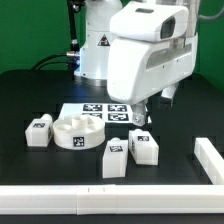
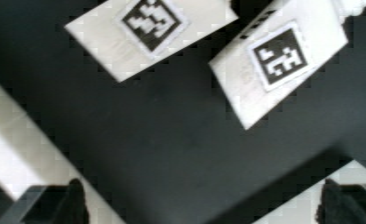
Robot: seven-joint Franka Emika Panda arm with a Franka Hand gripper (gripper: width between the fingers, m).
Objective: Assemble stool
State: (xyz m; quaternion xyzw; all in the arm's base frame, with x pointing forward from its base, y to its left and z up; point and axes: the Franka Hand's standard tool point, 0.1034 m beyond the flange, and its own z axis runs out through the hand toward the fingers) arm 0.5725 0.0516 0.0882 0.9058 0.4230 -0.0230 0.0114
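Note:
The stool's round white seat (image 1: 78, 131) lies on the black table, its recessed sockets facing up. One tagged white leg (image 1: 39, 130) stands at its left in the exterior view. Two more legs (image 1: 115, 157) (image 1: 143, 147) sit in front of it, toward that view's right. My gripper (image 1: 148, 112) hangs above the table to the right of these two legs, touching neither. The wrist view shows two tagged legs (image 2: 150, 30) (image 2: 278, 60) lying apart ahead of the gripper (image 2: 198, 210). Its dark fingertips (image 2: 47, 205) stand wide open over bare black table, with nothing between them.
The marker board (image 1: 105, 112) lies flat behind the seat, partly under the arm. A long white border rail (image 1: 100, 205) runs along the near table edge, with another piece (image 1: 210, 160) at the exterior view's right. The arm's white body fills the upper middle.

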